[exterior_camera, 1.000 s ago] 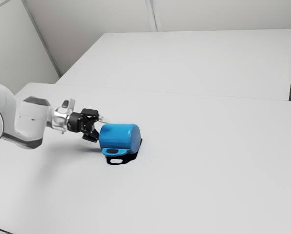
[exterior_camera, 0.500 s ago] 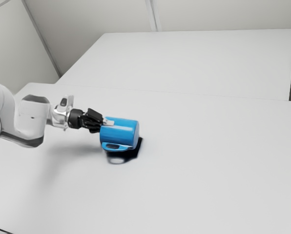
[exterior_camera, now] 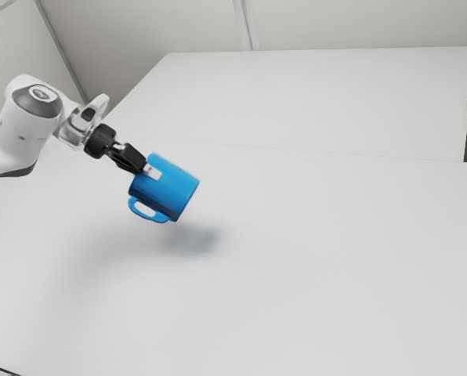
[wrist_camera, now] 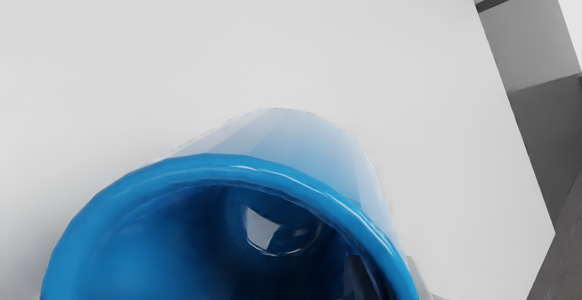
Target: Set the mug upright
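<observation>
Pale and smooth, the tabletop (exterior_camera: 320, 258) lies below the blue mug (exterior_camera: 166, 188), which I have aloft and tilted, its base slanting down toward the exterior view's right, with the end effector (exterior_camera: 151, 170) gripping its wall, one finger inside the mouth and one outside. To stand it well, I'd judge, I should rotate my hand until the rim (wrist_camera: 218, 167) is level, keep the handle (exterior_camera: 144, 211) off the surface, then lower slowly and let go only once the base sits flat. I count one mug, with one handle, and one tabletop.
</observation>
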